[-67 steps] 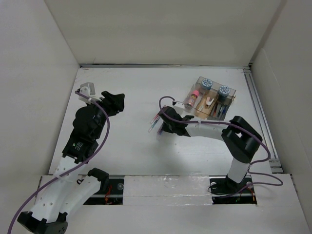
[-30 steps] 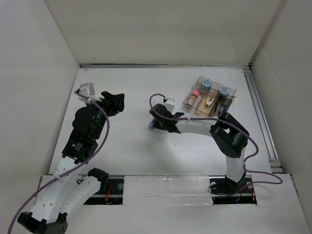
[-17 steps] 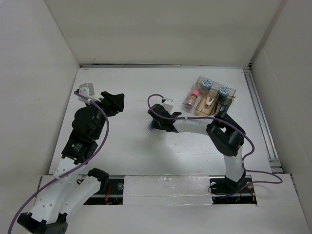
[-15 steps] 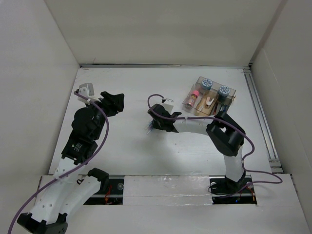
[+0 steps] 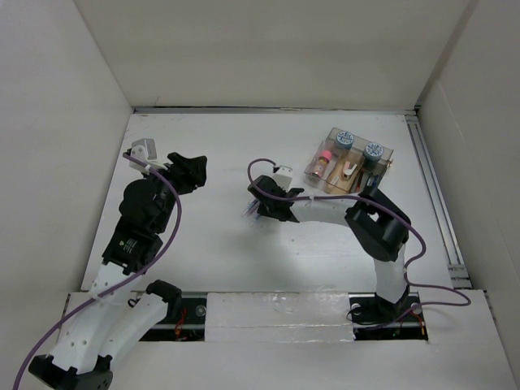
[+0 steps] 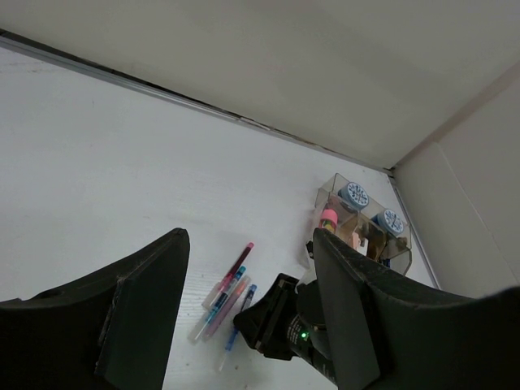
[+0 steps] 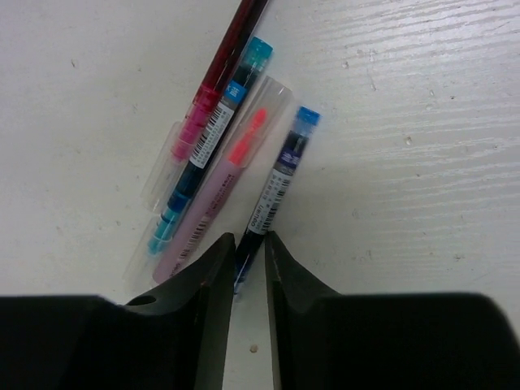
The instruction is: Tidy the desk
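The desk (image 5: 219,146) is a white tabletop between white walls. Several pens (image 5: 249,211) lie side by side near its middle. In the right wrist view they are a dark red pen (image 7: 231,57), a teal pen (image 7: 215,138), a pink pen (image 7: 227,187) and a blue pen (image 7: 280,179). My right gripper (image 7: 249,252) is low on the desk, and its jaws are closing around the blue pen's lower end. It also shows in the top view (image 5: 260,209). My left gripper (image 5: 195,166) is open and empty, held above the desk's left side.
A clear compartment box (image 5: 349,162) with small items stands at the back right, and it also shows in the left wrist view (image 6: 366,231). A metal rail (image 5: 431,179) runs along the desk's right edge. Purple cables loop off both arms.
My right gripper has moved a little left at the pens. The left arm has not moved.
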